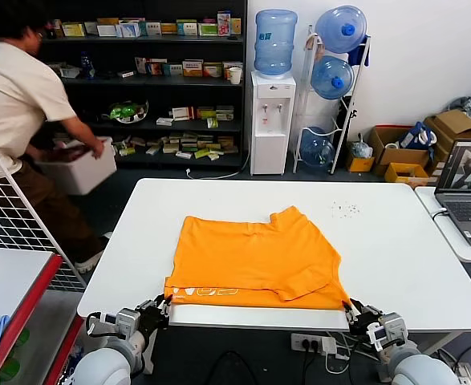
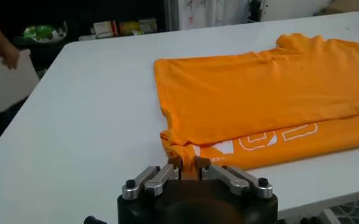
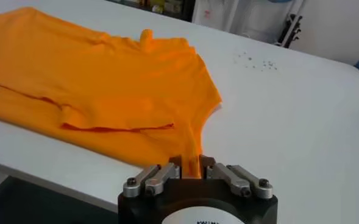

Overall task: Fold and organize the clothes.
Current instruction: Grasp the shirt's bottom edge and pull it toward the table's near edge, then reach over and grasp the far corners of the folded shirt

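At the near edge of the surface (image 1: 395,241), lying flat with its long axis running left to right: shirt (image 1: 251,257), already doubled over once, top layer stopping short of the near hem; pale print (image 1: 205,291) showing on the uncovered strip towards the left.

Left pincer (image 1: 164,303) at the near-left corner, letting go of a small bunch of orange cloth between its opening tips; seen from its own wrist (image 2: 189,163), shirt (image 2: 258,103) stretching away from it and towards the right, out over the surface.

Right pincer (image 1: 350,306) at the near-right corner, likewise opening and letting go of a thin tongue of hem; from its own wrist (image 3: 190,161), shirt (image 3: 94,85) spreading away and towards the left of the scene.

Each corner nearer to its own arm, neither arm crossing over; both pincers level with each other along the near edge, so cloth lying wholly on the far side of both.

Judging from that: next fold most likely carried from near to far, across the short axis, after this let-go of both corners with the hem left square to the edge; best to keep the two corners level, lest the hem skew.
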